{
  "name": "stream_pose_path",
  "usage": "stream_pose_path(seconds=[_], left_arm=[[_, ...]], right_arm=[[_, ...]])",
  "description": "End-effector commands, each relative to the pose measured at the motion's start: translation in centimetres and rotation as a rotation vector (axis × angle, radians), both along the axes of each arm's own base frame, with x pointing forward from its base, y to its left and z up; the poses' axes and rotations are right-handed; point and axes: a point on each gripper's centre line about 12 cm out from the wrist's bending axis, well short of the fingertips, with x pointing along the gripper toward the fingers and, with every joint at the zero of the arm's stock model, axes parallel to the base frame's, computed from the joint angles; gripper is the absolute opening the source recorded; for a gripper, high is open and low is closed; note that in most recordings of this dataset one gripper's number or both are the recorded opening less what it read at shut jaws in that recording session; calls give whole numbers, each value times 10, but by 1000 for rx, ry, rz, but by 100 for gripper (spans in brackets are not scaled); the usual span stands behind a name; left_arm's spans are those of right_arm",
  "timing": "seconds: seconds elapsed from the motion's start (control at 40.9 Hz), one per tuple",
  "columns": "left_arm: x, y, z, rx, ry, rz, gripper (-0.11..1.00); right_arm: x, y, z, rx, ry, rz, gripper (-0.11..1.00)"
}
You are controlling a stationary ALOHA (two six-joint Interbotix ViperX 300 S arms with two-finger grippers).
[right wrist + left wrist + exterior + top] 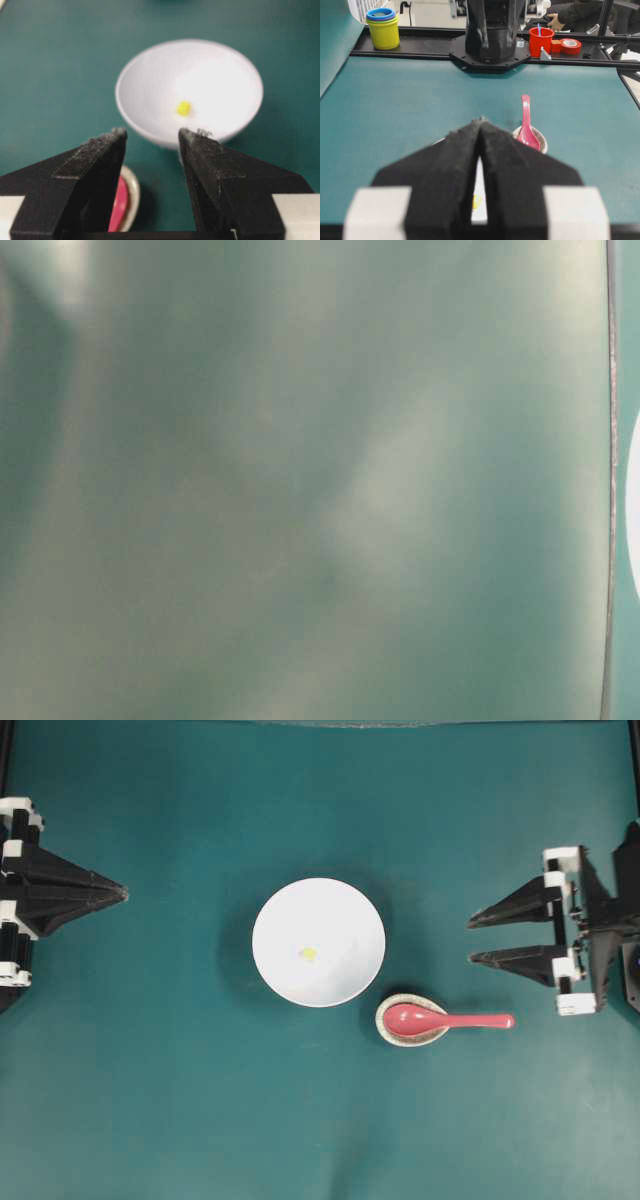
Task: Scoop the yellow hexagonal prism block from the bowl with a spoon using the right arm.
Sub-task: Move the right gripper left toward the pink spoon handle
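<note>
**Block in bowl, spoon untouched**

The yellow hexagonal prism block [308, 954] lies near the middle of the bowl [318, 905]. Just beside the bowl, the spoon [445, 1019] rests its scoop in a speckled spoon rest [383, 1024]. The right end effector [471, 940], well apart from the bowl, gapes empty. The left end effector [124, 894] is pinched closed. The table-level view is a green blur.

This is a robotics lab bench. A teal mat [150, 1100] covers the tabletop, with a black robot arm base [490, 35] bolted to a black rail [410, 47] at its far edge. Along that rail stand stacked yellow and blue cups [383, 27], a red cup [541, 41] and a roll of red tape [570, 46].
</note>
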Motion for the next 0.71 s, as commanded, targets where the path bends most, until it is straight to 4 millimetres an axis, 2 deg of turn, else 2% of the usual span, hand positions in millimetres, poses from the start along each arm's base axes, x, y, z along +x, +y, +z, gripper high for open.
stream_pose_path(seconds=[0.0,0.342,0.684], left_arm=[[3,1,10,2,-26,2,-1],[3,1,10,2,-28,2,-1],[3,1,9,2,-24,2,-1]], right_arm=[[4,3,-3,8,-21,8,53],[0,16,-41,67,-35,24,53],[-3,33,-71,87,-36,48,53]])
